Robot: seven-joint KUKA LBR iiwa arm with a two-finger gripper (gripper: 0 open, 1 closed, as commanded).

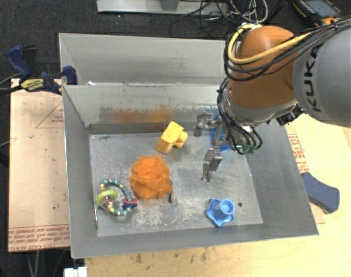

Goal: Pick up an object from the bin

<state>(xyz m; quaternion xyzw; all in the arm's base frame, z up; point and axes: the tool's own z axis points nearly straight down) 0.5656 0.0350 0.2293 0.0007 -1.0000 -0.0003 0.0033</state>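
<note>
Here, your tool [205, 152] hangs open and empty over a blue object in the bin [241, 180], right of the frame's centre, so nothing is yet held. The nearest candidates after that object are the yellow block [171, 137] to its left and the small blue cup [221, 211] below. Both lie apart from anything else, which should allow an uncluttered grasp.

Setting: robotics lab, a test cell rather than a home. Evidence: my arm [331, 79], industrial grey with KUKA lettered on its casing, wrist under an orange cover [261, 68]; a grey metal bin [175, 56] on a light wooden surface; beyond the bin's far edge, tangled black cables [221, 4] and a grey metal stand foot [152, 3] — off its far right corner, an orange-edged handheld device [316, 7].
</note>
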